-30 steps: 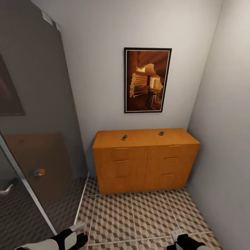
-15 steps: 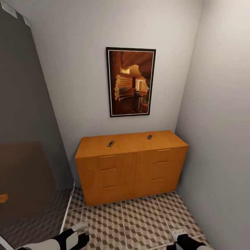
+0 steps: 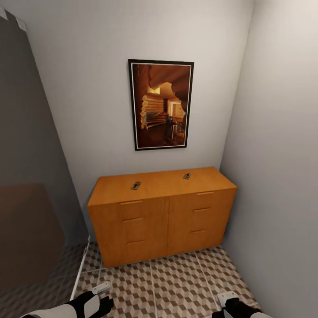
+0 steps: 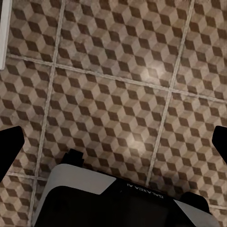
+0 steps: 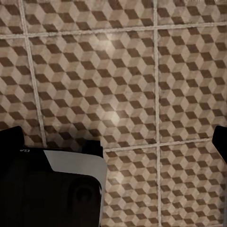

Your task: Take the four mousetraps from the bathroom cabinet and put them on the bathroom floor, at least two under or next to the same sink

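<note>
**Mousetraps up top, and a tight corner to reach them**

Mousetraps first: we can see two small dark items on the cabinet top, one trap toward the left half and another trap near the back right. They are too small to make out in detail. The other two traps we cannot place; they may sit in the drawers, but that is only our guess.

We are well apart from the cabinet, with patterned floor between us and it. Both arms hang low: left pincer and right pincer sit at the bottom edge of the head view. In each wrist view the dark fingers stand at opposite edges of the picture, over bare tile, so we read both pincers as spread wide and carrying nothing.

What could go wrong? The wall on the right runs close along the cabinet's end, so a right-arm reach for the far trap could clip it. The traps look flat and thin, so a pincer coming down off-centre could push one across the top or off the back edge. And if we roll in too close, opening the drawers may be blocked by our own base.
</note>
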Controlling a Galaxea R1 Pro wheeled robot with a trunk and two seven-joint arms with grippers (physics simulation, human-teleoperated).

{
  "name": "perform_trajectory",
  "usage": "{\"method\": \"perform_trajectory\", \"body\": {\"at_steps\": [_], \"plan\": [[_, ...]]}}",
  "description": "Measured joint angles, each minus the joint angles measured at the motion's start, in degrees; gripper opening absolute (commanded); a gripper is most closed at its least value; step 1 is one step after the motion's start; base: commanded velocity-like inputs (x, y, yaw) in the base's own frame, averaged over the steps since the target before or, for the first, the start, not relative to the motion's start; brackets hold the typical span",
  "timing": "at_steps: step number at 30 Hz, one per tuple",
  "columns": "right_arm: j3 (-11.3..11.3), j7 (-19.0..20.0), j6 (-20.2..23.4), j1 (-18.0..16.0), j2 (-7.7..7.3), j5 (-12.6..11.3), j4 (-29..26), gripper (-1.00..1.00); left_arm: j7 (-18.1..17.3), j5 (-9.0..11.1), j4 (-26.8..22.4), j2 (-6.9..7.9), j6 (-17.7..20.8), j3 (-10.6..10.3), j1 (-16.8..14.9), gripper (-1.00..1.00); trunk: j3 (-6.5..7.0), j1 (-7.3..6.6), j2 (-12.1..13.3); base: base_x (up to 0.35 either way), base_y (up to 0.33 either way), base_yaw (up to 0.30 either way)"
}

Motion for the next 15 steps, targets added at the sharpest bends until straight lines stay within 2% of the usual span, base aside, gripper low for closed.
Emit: {"method": "perform_trajectory", "body": {"at_steps": [15], "plan": [[0.00,-0.11,-0.02,0.00,0.00,-0.01,0.00,1.00,-0.26,0.09,-0.09,0.28,-0.01,0.11,0.00,1.00,0.01,0.00,0.00,0.004,-0.003,-0.001]]}}
